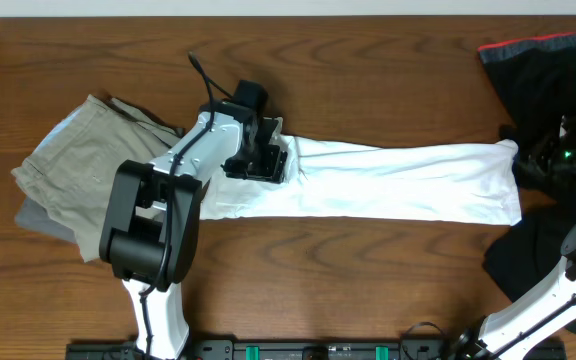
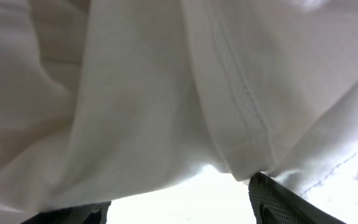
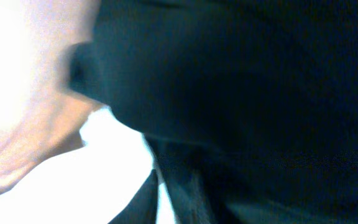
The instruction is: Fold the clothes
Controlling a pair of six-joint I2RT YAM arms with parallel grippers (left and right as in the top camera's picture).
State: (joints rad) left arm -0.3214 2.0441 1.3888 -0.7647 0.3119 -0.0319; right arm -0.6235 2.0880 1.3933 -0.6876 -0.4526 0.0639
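We see the white trousers drawn out into a long, narrow band of soft cotton on the brown wood-grain table [image 1: 368,80]. Its long axis runs left to right, with one end under the left gripper [image 1: 266,160] and the other at the right gripper [image 1: 533,160]. The band is smooth along the middle and bunches into shallow folds at each end. We can find no print.

From the left wrist, the fabric fills the view in loose drapes. A double-stitched hem [image 2: 241,99] runs down it toward the textured dark fingers [image 2: 278,199], which stand wide apart at the bottom edge with a bright gap between them.

The right gripper is dark against dark cloth, and its wrist view is blurred to black shapes with a washed-out white patch, but its jaws are nearly shut.

A crumpled khaki garment [image 1: 78,170] lies at the left. A black garment with a red stripe [image 1: 548,70] is cut off at the upper right corner.
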